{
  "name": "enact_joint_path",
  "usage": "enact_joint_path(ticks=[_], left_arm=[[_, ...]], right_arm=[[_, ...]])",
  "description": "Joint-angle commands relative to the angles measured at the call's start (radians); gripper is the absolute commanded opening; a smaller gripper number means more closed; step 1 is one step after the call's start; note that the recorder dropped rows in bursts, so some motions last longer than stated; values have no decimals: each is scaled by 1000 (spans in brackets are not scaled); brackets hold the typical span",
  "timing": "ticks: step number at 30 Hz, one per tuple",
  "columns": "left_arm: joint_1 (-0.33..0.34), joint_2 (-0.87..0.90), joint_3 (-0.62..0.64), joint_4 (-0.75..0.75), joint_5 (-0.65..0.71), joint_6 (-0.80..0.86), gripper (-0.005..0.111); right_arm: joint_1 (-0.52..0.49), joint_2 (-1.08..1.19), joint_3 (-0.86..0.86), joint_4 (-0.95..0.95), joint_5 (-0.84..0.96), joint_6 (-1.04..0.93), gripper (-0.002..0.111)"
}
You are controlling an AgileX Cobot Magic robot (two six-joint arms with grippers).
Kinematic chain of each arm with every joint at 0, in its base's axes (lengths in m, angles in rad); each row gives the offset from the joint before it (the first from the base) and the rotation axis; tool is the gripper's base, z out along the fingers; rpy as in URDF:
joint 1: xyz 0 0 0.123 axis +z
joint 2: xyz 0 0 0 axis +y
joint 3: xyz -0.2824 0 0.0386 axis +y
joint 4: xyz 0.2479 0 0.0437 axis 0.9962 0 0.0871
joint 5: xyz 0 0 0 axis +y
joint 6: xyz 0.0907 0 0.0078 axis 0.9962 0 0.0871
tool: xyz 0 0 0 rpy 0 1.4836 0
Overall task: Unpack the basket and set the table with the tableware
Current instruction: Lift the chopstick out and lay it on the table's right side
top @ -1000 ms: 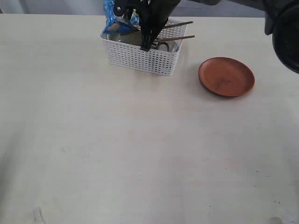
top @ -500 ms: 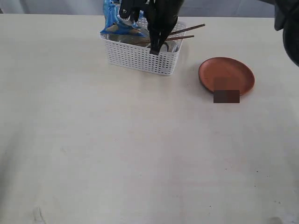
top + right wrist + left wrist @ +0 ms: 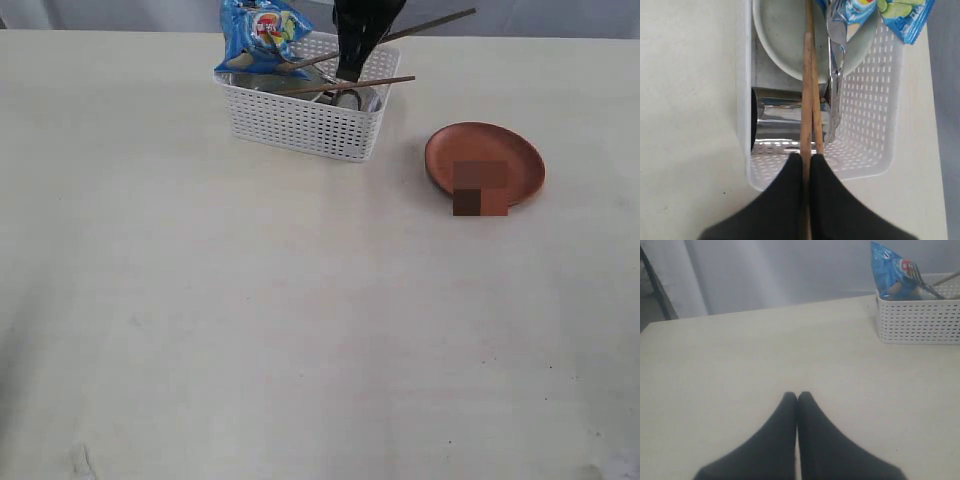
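Observation:
The white lattice basket (image 3: 305, 122) stands at the far middle of the table (image 3: 300, 320). My right gripper (image 3: 348, 72) hangs over its right end, shut on one wooden chopstick (image 3: 440, 20) that slants up to the right. In the right wrist view the fingers (image 3: 790, 180) pinch that chopstick (image 3: 805, 100); a second chopstick (image 3: 810, 20) lies beside it over the pale bowl (image 3: 782, 35), the steel cup (image 3: 782, 120) and a steel fork (image 3: 835, 60). The brown plate (image 3: 485, 163) sits on the table right of the basket. My left gripper (image 3: 797, 396) is shut and empty, high over bare table.
A blue snack bag (image 3: 262, 35) stands in the basket's left end, and the left wrist view also shows this bag (image 3: 890, 272) with the basket (image 3: 920, 317) beyond that gripper. A grey curtain hangs behind the table's far edge.
My right gripper has risen and shifted right over the basket, tilting the held chopstick's free end upward. The snack bag now shows fully. The left gripper is unchanged.

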Motion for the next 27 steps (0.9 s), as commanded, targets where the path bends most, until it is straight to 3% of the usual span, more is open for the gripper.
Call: enact_joint_path(ticks=[1, 8, 12, 17, 19, 23, 27], left_arm=[[-7, -2, 3, -6, -3, -3, 0], [-7, -2, 3, -6, -3, -3, 0], [-7, -2, 3, -6, -3, -3, 0], [-7, -2, 3, -6, -3, -3, 0], [-7, -2, 3, -6, -3, -3, 0], [-7, -2, 3, -6, -3, -3, 0], [-7, -2, 3, -6, -3, -3, 0]], right_arm=[[-3, -72, -3, 19, 56, 45, 0], [-64, -160, 3, 23, 176, 279, 0], [-113, -267, 100, 48, 200, 417, 0], [-179, -553, 464, -6, 163, 717, 0], [-207, -644, 615, 59, 130, 844, 0], [-212, -742, 1013, 342, -131, 812, 0], [-212, -727, 1202, 333, -323, 812, 0]])
